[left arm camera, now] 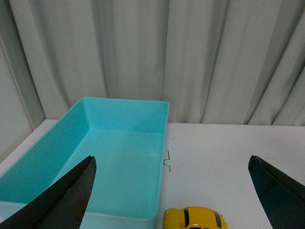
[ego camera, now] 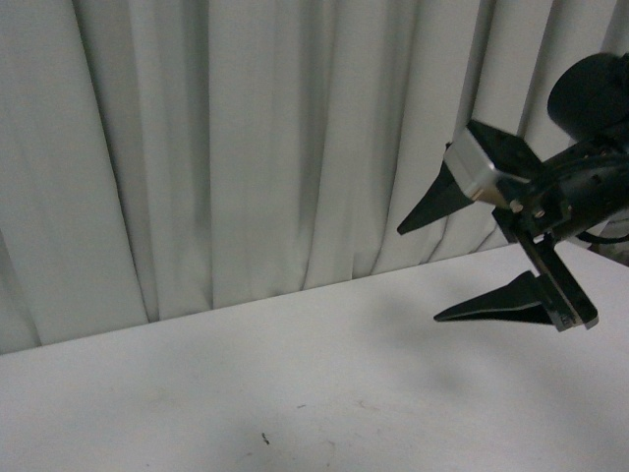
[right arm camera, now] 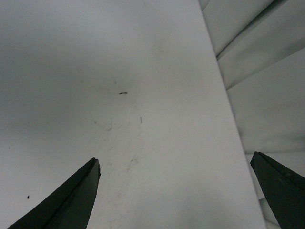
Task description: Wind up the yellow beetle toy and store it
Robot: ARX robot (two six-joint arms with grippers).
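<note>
Lying untouched just beside the empty turquoise plastic bin (left arm camera: 119, 109), the glossy yellow beetle toy (left arm camera: 194, 218) awaits winding, storing; left gripper (left arm camera: 171, 160), right gripper (ego camera: 420, 274) gape empty

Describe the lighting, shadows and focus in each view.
Front view: dim and slightly soft, the right gripper dark against the pale curtain, a faint shadow on the table. Left wrist view: brightest and evenly lit, turquoise bin and yellow beetle toy clear, the toy cropped by the frame edge. Right wrist view: table greyer, darkening toward one side.
</note>
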